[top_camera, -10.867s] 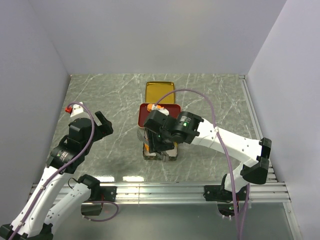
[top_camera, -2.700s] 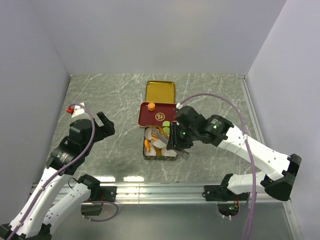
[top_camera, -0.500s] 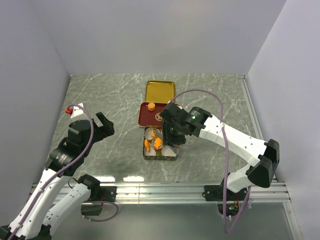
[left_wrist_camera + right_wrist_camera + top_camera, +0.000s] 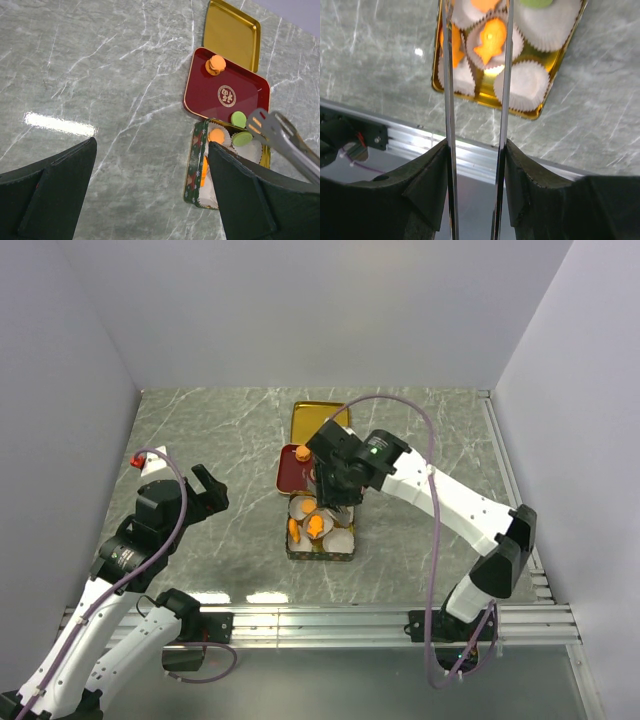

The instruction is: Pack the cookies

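Observation:
The cookies lie in white paper cups in a green tin (image 4: pixel 320 540): a fish-shaped one (image 4: pixel 491 37), orange rounds (image 4: pixel 216 135) and one of the two green ones (image 4: pixel 242 138). More orange cookie (image 4: pixel 216 64) sits on the red lid (image 4: pixel 225 95). My right gripper (image 4: pixel 475 160) is shut on metal tongs (image 4: pixel 449 100), hovering over the tin's far end (image 4: pixel 335 490). The tong tips (image 4: pixel 257 121) hang near the green cookies, and nothing shows between them. My left gripper (image 4: pixel 150 165) stands open well left of the tin, holding nothing.
A gold tray (image 4: pixel 320 422) lies beyond the red lid. An empty paper cup sits at the tin's near end. An aluminium rail (image 4: pixel 320 622) runs along the table's near edge, and walls close in on three sides.
Over the last half second my right arm has shifted back and left with the tongs, from over the tin's middle toward the red lid. The left arm is unchanged.

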Motion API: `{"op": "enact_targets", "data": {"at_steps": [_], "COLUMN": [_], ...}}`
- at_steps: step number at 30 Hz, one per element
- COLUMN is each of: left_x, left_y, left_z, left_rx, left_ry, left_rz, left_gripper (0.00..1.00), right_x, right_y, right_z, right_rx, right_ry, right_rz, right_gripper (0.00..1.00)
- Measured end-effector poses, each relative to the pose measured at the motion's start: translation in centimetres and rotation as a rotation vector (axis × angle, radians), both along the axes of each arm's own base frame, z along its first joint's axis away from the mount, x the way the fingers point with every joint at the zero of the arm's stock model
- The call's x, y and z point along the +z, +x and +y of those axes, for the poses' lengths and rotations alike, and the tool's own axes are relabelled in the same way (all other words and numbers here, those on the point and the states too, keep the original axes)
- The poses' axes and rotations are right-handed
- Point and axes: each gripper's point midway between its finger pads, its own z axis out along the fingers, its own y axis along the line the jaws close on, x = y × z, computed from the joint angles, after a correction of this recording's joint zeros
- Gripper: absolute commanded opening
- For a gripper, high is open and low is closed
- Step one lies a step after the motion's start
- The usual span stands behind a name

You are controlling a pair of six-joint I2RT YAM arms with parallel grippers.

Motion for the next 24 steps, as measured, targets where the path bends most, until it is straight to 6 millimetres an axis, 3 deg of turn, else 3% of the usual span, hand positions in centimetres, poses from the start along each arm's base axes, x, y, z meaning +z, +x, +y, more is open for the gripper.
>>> {"op": "enact_targets", "data": {"at_steps": [9, 16, 24], "left_x": [0.0, 0.1, 0.3], "left_y": [0.0, 0.0, -0.1], "left_z": [0.0, 0.2, 0.3], "left_rx": [0.001, 0.007, 0.013], "left_ry": [0.0, 0.001, -0.001], "left_rz": [-0.001, -0.005, -0.015], "left_gripper": [0.99, 0.99, 0.99], "right_x": [-0.5, -2.7, -5.4], "right_y": [4.6, 7.9, 9.9], "right_z": [1.4, 2.9, 3.4], "right_rx": [0.005, 0.027, 0.049], "right_ry": [-0.059, -0.123, -0.184], "right_rz": [-0.022, -0.003, 0.034], "right_gripper": [0.51, 0.53, 0.54]}}
